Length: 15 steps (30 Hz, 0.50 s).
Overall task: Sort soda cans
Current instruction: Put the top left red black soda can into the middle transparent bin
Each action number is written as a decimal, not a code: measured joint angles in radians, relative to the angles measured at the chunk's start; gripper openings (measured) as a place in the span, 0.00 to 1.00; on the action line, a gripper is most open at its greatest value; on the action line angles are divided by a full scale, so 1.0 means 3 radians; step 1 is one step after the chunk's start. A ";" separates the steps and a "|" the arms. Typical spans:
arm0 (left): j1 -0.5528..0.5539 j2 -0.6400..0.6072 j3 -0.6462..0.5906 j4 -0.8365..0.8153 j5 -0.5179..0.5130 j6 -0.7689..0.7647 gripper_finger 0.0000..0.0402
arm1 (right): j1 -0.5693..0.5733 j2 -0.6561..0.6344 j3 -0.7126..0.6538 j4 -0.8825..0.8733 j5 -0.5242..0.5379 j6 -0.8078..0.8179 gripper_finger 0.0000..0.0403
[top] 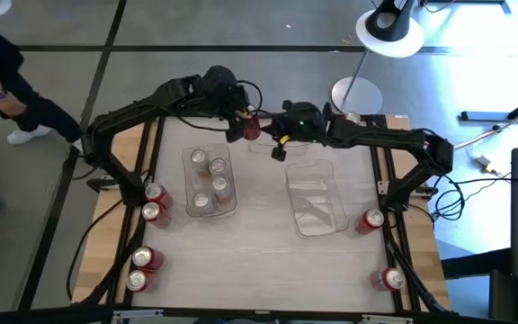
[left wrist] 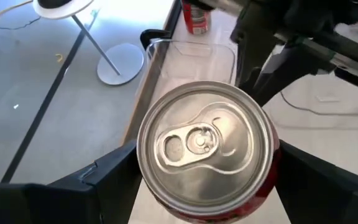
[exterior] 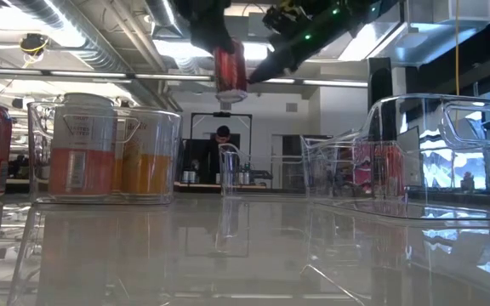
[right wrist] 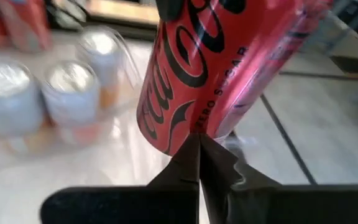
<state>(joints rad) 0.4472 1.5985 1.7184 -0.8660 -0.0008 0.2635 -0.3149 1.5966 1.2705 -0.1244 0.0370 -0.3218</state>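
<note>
The wooden-edged table (top: 268, 261) fills the high view, with both dark arms reaching toward its far edge. On the left half stands a clear plastic bin (top: 209, 182) holding four pale, silver-topped cans (top: 212, 185). On the right half a second clear bin (top: 316, 205) looks bare inside, though glare on its walls makes that hard to be sure of.

The left gripper (top: 245, 120) is raised above the table near the far edge, its fingers (left wrist: 98, 180) clamped on either side of a red soda can (left wrist: 205, 152), which hangs in the air tilted rather than upright. The right gripper (right wrist: 199, 155) meets it from the other side, its two fingertips pressed together with nothing between them, their points just at the can's red wall.

Loose red cans stand along the table's sides: four near the left edge (top: 154, 203) and three near the right edge (top: 371, 220). A person in dark clothes (top: 7, 94) stands on the floor off the left corner.
</note>
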 joint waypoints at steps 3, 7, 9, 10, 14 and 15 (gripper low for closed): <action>0.0037 0.0092 -0.0021 0.0147 0.0005 -0.0048 0.76 | 0.0000 -0.0191 -0.0003 -0.0309 0.0199 -0.0015 0.02; 0.0095 0.0255 -0.0058 0.0332 -0.0017 -0.0090 0.76 | 0.0000 -0.0464 -0.0003 -0.0736 0.0329 -0.0008 0.03; 0.0126 0.0369 -0.0058 0.0426 -0.0073 -0.0096 0.76 | 0.0000 -0.0534 -0.0003 -0.0955 0.0472 -0.0004 0.03; 0.0144 0.0421 -0.0060 0.0467 -0.0111 -0.0096 0.76 | 0.0000 -0.0558 -0.0003 -0.1061 0.0523 0.0010 0.03; 0.0210 0.0664 -0.0062 0.0675 -0.0162 -0.0161 0.76 | 0.0000 -0.0562 -0.0022 -0.1377 0.0612 0.0072 0.03; 0.0225 0.0717 -0.0062 0.0698 -0.0165 -0.0189 0.76 | 0.0000 -0.0560 -0.0062 -0.1383 0.0623 0.0089 0.03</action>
<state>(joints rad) 0.5148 1.8136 1.6997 -0.6565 -0.0503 0.2068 -0.3149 1.4287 1.2518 -0.5393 0.2240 -0.2952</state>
